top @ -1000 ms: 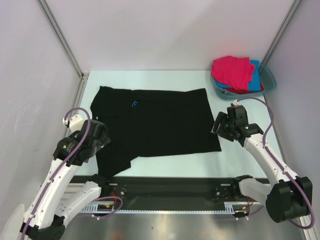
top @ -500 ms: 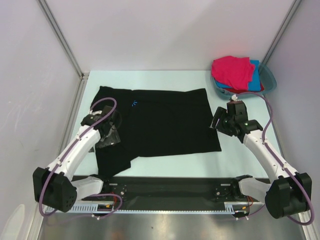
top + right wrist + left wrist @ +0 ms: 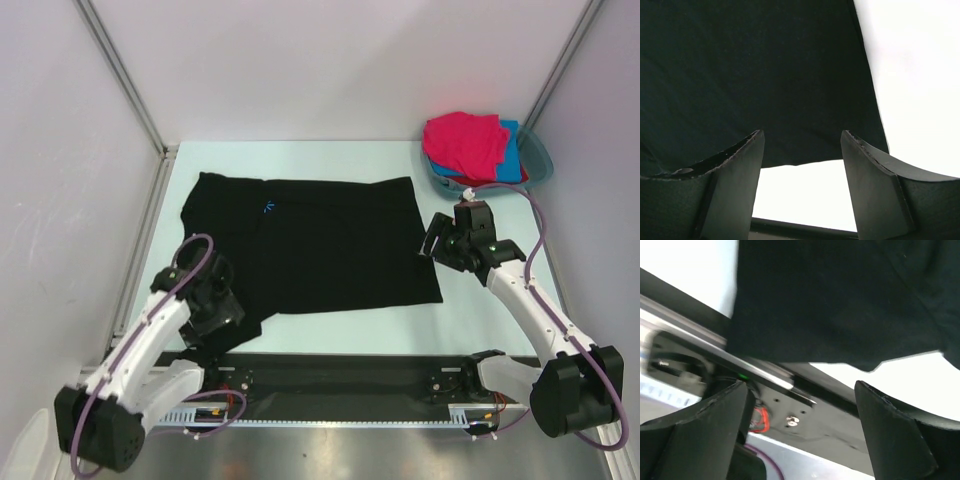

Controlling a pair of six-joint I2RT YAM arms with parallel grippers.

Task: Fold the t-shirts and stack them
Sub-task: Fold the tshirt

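Pale mint table (image 3: pixel 300 160), plain grey-lilac walls (image 3: pixel 330 60) on three sides, metal posts (image 3: pixel 120 70) in the far corners, black rail (image 3: pixel 340 375) along the near edge.

Black t-shirt (image 3: pixel 320 240) is spread flat, centre-left on the table, w/ a tiny blue mark (image 3: pixel 268 207) near the collar. The other tees are piled in the teal basin (image 3: pixel 540 155) at the far right corner: magenta-pink (image 3: pixel 465 140) on top, bright blue (image 3: pixel 512 150) under it, a sliver of red (image 3: pixel 490 182) at the near side.

Top cam gives the whole layout, but the L fingers are lost against the black cloth. L wrist cam fills that in: left gripper (image 3: pixel 800 390) has its jaws spread wide, nothing between, low over the shirt's near-left flap, w/ the rail right below. R wrist cam: right gripper (image 3: pixel 801 135) has its jaws apart too, nothing pinched, above the shirt's near-right corner, bare table beyond the hem.

Edges: the near-left flap runs down to the rail, looks touching, can't be sure. The right hem stops just short of the basin. Bare strips of table lie along the far edge and right of the shirt, where the R arm sits. The left side is tighter, the shirt edge near the table's left rim.
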